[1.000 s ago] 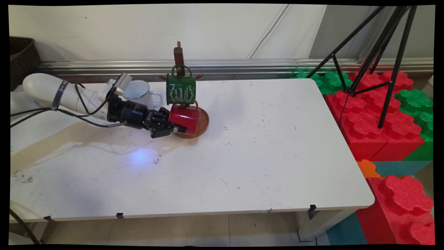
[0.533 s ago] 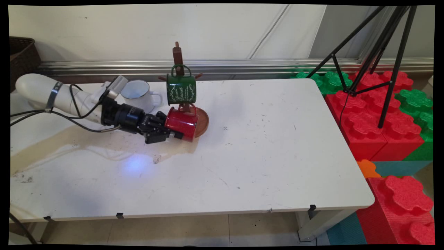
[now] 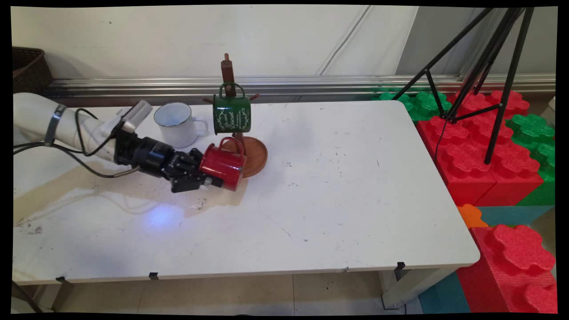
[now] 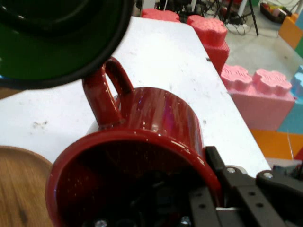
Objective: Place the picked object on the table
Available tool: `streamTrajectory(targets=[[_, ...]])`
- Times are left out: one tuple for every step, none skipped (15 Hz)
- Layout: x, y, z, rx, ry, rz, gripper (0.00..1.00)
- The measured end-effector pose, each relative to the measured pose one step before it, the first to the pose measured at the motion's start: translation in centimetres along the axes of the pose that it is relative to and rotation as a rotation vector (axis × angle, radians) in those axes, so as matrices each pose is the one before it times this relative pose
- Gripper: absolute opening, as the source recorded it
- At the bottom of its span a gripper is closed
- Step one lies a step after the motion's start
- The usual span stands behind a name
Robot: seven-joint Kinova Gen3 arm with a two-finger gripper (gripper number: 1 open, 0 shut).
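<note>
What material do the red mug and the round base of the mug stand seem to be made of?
The red mug looks like enamelled metal: glossy, speckled, with a thin rolled rim. The round base looks like brown wood; grain shows in the hand view. Neither is certain from looks alone.

basket: far left, against wall
tripod: black, right, feet on foam blocks
foam blocks: red, green

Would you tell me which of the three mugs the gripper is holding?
The red mug, gripped at its rim by the gripper and lying sideways; the green mug hangs on the wooden stand, the white mug stands alone.
</note>
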Motion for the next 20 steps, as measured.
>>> streamTrajectory(targets=[[0.035,0.35,-0.754,0.00066,-0.01665,0.01639,0.0],[0.074,0.285,-0.846,0.0038,-0.01586,0.01497,0.0],[0.032,0.175,-0.529,0.00294,-0.00916,0.00822,0.0],[0.045,0.238,-0.765,0.00527,-0.01239,0.0112,0.0],[0.031,0.146,-0.475,0.00267,-0.00739,0.00652,0.0],[0.069,0.335,-1.092,0.00636,-0.01629,0.01454,0.0],[0.039,0.143,-0.497,0.0032,-0.00663,0.00623,0.0],[0.065,0.225,-0.743,0.00391,-0.01046,0.00954,0.0],[0.063,0.265,-0.868,0.00468,-0.01207,0.0107,0.0],[0.054,0.291,-0.88,0.00431,-0.01386,0.01133,0.0],[0.019,0.263,-0.763,0.00319,-0.01296,0.00926,0.0],[-0.002,0.221,-0.617,0.00213,-0.01098,0.00718,0.0],[-0.016,0.241,-0.646,0.00267,-0.01121,0.0075,0.0],[-0.059,0.449,-1.228,0.00399,-0.02264,0.01523,0.0],[-0.058,0.251,-0.706,0.00205,-0.01328,0.00857,0.0],[-0.038,0.193,-0.556,0.00074,-0.01151,0.00871,0.0],[-0.041,0.202,-0.536,0.00094,-0.01078,0.00819,0.0],[-0.015,0.17,-0.424,0.00144,-0.00875,0.00759,0.0],[-0.01,0.253,-0.681,0.00178,-0.01541,0.01389,0.0],[0.044,0.176,-0.568,0.00333,-0.01345,0.01337,0.0]])
